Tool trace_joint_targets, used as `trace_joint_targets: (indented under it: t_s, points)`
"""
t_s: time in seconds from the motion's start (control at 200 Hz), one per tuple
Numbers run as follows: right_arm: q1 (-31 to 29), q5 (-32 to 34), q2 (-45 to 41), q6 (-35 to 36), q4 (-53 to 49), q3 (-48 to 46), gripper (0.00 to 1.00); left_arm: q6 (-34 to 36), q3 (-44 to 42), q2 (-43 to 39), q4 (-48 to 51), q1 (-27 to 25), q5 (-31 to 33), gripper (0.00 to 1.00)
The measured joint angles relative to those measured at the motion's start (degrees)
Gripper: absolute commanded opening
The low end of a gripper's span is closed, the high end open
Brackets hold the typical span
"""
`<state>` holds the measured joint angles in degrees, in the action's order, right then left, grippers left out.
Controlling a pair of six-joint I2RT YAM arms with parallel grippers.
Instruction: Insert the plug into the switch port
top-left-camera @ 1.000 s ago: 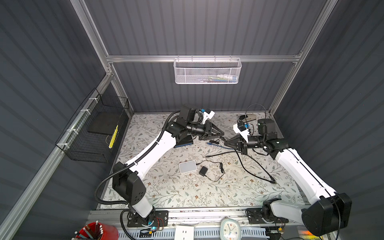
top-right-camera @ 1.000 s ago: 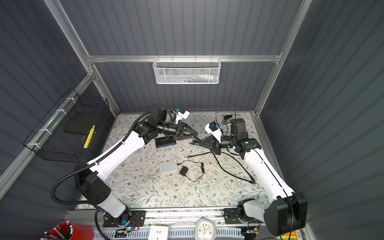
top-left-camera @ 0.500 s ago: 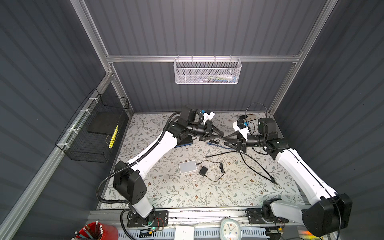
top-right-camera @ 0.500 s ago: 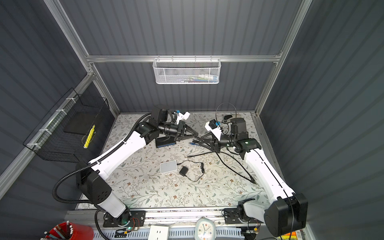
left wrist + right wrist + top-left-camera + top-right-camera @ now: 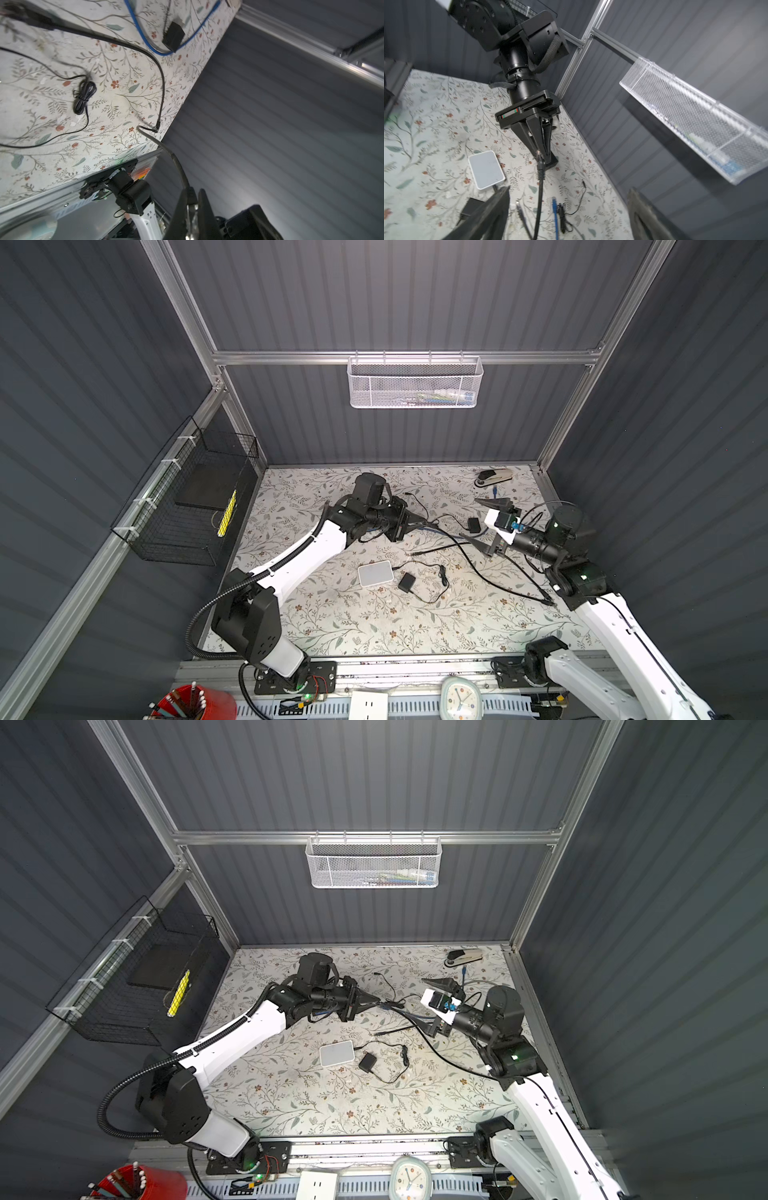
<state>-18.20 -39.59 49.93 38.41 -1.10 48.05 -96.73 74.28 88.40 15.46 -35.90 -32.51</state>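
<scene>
My left gripper (image 5: 424, 524) (image 5: 376, 1001) hovers over the back middle of the mat, shut on the clear plug (image 5: 538, 155) of a black cable (image 5: 469, 560). In the left wrist view the plug (image 5: 191, 204) is pinched between the two fingers, and its cable arcs away to the mat. My right gripper (image 5: 468, 517) (image 5: 569, 188) faces it from the right, wide open and holding nothing. A small white box (image 5: 375, 573) (image 5: 336, 1053) (image 5: 486, 169), which I take for the switch, lies flat on the mat in front of both grippers. Its ports do not show.
A blue cable (image 5: 158, 52) and a black adapter (image 5: 473, 524) lie between the grippers. Another black adapter (image 5: 406, 583) with a thin cord sits beside the white box. A stapler (image 5: 494, 477) is at the back right. A wire basket (image 5: 187, 506) hangs on the left wall.
My left gripper closed on the plug. My right gripper went from shut to wide open, let go of the cable and drew back to the right.
</scene>
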Motion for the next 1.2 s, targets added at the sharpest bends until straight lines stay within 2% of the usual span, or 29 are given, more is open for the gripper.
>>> trace_joint_targets:
  t_s: [0.11, 0.18, 0.25, 0.41, 0.6, 0.69, 0.835, 0.93, 1.201]
  points:
    - [-6.7, 4.4, 5.6, 5.6, 0.9, 0.0, 0.73, -4.4, 3.0, -0.4, 2.8, 0.0, 3.3, 0.00]
    - [-9.9, 7.5, 9.6, 7.0, 1.9, -0.1, 0.64, -5.8, 5.1, -0.5, 3.5, -0.1, 4.4, 0.00]
    - [-12.0, 11.2, 13.2, 6.8, 3.2, 0.0, 0.59, -6.7, 6.6, -0.7, 3.6, -0.1, 5.1, 0.00]
    - [-13.2, 18.5, 19.1, 6.1, 4.6, 2.2, 0.54, -8.0, 7.0, -1.9, 3.8, -0.1, 6.4, 0.00]
    - [-13.4, 22.0, 21.3, 5.3, 4.5, 4.1, 0.43, -8.8, 6.0, -2.7, 2.8, 0.1, 7.5, 0.00]
    - [-13.3, 21.2, 20.9, 4.7, 4.3, 4.0, 0.44, -9.0, 5.6, -2.8, 2.8, 0.1, 7.5, 0.00]
    - [-10.9, 12.3, 15.9, 3.8, 3.4, 3.9, 0.40, -9.0, 3.8, -3.5, 3.0, 0.1, 7.6, 0.00]
    - [-9.9, 9.9, 14.3, 3.6, 2.7, 5.2, 0.43, -9.0, 2.5, -3.7, 3.0, 0.1, 7.5, 0.00]
    - [-9.9, 10.3, 22.6, 3.4, -0.6, 9.6, 0.43, -9.0, 2.1, -3.7, 2.9, 0.1, 7.5, 0.00]
